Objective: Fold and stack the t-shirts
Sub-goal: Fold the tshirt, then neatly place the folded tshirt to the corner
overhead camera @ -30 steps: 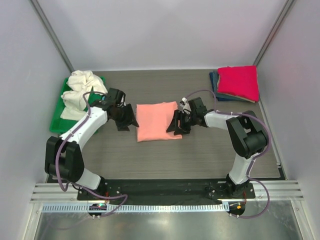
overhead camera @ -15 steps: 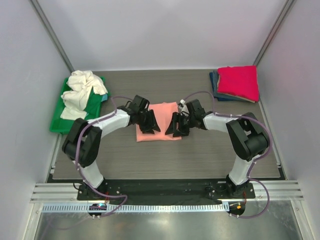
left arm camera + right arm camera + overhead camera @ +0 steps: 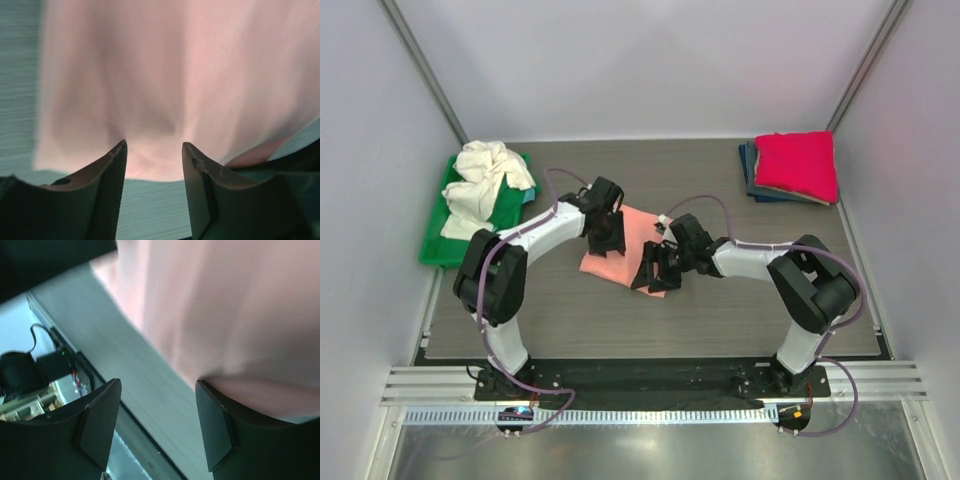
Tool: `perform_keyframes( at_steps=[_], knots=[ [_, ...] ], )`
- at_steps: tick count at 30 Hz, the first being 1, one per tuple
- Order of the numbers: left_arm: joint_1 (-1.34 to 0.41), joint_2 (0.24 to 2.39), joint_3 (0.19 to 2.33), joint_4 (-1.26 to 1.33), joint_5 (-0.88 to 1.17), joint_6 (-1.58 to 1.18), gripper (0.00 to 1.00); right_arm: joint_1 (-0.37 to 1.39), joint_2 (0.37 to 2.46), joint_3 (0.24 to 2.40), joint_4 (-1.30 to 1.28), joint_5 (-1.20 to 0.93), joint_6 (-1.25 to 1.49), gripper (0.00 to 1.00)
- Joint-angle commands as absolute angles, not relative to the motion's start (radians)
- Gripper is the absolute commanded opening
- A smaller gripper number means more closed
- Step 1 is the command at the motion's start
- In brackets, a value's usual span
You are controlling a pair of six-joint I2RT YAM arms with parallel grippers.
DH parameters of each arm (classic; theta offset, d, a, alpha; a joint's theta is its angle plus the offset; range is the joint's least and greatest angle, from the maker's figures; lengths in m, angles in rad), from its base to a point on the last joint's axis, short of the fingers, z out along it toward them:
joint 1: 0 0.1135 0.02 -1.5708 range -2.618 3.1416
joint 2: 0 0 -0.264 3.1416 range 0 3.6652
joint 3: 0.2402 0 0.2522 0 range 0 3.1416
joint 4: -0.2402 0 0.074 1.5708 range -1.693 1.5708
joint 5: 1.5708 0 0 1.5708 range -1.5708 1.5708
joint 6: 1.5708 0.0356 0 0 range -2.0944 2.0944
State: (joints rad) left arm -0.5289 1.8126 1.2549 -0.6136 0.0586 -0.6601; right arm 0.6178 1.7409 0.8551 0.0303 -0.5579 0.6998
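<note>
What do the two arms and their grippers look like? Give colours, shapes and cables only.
Both the left arm and right arm have white link shells between bulky black joints, with a mauve cable looping loosely along each. The left gripper and right gripper are matt black, with two broad wedge-shaped fingers tapering to tips.

shirt [image 3: 483, 176] on tray [image 3: 436, 250], far left

Left arm [image 3: 535, 235] rises from its 7 o'clock base and stretches toward 2 o'clock, wrist bent down near the centre, left jaws parted. Right arm [image 3: 752, 260] folds at 4 o'clock, forearm pointing to 9 o'clock, right jaws spread wide.
</note>
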Motion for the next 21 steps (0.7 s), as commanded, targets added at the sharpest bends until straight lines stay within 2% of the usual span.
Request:
perform_keyframes(
  at_steps=[1,2,5,8,14,21],
  knots=[
    [-0.518,1.735,1.426,-0.810,-0.135,-0.523,0.51,0.660,1.626,0.958,-0.107,-0.520,0.674,0.71],
    [-0.518,1.723,1.449,-0.869,-0.182,-0.514,0.54,0.658,1.606,1.013,-0.185,-0.499,0.652,0.78],
    [-0.517,1.651,1.500,-0.934,-0.238,-0.500,0.56,0.621,1.542,1.103,-0.290,-0.416,0.572,0.86],
    [-0.518,1.545,1.474,-0.974,-0.233,-0.506,0.57,0.536,1.506,1.098,-0.333,-0.394,0.549,0.92],
    [-0.517,1.303,1.269,-0.951,-0.224,-0.525,0.57,0.335,1.520,1.051,-0.333,-0.416,0.515,0.95],
    [-0.517,1.017,1.008,-0.917,-0.290,-0.537,0.57,0.230,1.656,1.072,-0.232,-0.456,0.511,0.95]
  ],
)
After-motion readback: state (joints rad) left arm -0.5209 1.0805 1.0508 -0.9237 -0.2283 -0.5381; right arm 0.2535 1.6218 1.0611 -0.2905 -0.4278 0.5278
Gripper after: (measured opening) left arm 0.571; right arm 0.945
